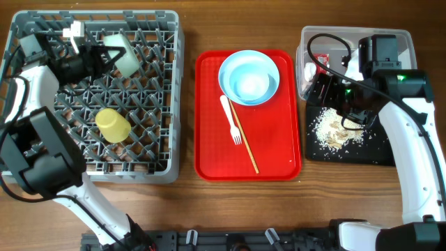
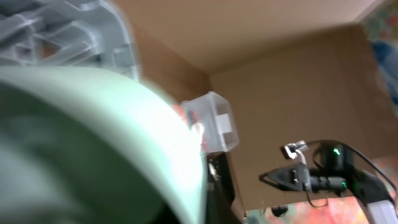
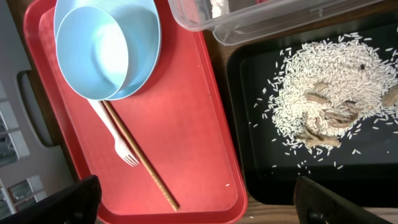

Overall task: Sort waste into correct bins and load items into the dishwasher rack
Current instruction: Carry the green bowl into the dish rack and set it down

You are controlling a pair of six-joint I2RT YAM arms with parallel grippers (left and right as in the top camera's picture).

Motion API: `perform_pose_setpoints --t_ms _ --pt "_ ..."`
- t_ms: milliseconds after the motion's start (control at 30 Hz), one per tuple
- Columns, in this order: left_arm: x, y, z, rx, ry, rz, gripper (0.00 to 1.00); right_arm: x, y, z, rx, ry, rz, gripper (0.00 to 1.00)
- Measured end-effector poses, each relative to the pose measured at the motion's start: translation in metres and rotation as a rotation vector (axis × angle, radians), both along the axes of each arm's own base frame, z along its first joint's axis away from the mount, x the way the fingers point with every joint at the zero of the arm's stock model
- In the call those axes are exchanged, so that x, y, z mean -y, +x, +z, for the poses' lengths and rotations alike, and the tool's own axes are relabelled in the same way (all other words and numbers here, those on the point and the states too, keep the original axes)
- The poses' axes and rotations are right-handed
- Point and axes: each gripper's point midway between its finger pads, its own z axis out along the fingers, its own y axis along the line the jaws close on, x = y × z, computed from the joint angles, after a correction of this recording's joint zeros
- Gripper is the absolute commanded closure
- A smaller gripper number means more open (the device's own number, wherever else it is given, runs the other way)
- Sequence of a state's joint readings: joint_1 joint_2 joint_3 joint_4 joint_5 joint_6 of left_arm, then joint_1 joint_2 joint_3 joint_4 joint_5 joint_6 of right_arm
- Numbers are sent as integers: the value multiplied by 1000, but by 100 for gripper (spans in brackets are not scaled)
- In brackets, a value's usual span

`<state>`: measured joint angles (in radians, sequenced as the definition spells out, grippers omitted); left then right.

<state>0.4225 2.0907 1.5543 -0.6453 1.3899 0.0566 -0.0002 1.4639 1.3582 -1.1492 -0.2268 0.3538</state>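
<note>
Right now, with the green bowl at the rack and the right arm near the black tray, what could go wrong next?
1. The pale green bowl lies tilted on the pegs of the dishwasher rack at the left gripper; let go like this, it may roll or tip over.
2. The open right gripper hangs beside the food scraps on the black tray; a low sweep could scatter them onto the table.

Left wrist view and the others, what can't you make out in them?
- Left wrist: the pale green bowl fills the lower left of the frame, blurred; whether the left claw grips it is unclear.
- Overhead: the right arm covers much of the clear tub, hiding its contents.
- Right wrist: the top edge cuts off the clear tub.
</note>
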Motion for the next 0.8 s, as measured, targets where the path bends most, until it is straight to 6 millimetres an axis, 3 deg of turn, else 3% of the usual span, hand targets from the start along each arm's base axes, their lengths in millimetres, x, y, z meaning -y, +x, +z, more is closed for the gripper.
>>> perform_pose_setpoints --t_ms 67,200,300,533,567,733,767,800 --pt "-8 -1 -9 -45 31 31 45 0 0 0 -1 0 0 0" --pt "-31 -8 -28 -155 72 103 36 0 -1 0 -3 0 0 0" --pt "-45 -14 -36 -208 90 142 35 0 -1 0 -3 0 0 0" --pt "-77 -29 -51 -312 179 235 5 0 -1 0 -3 0 0 0" --pt "-81 -31 -49 -316 201 250 0 0 -1 0 -4 0 0 0" --pt "-89 -39 -16 -268 306 300 0 0 -1 0 -3 -2 0 0" --pt "-85 -42 9 -217 347 311 0 1 -1 0 -4 -4 -1 0" --pt "-81 -43 19 -194 364 312 0 2 -1 -1 -4 -11 -5 0"
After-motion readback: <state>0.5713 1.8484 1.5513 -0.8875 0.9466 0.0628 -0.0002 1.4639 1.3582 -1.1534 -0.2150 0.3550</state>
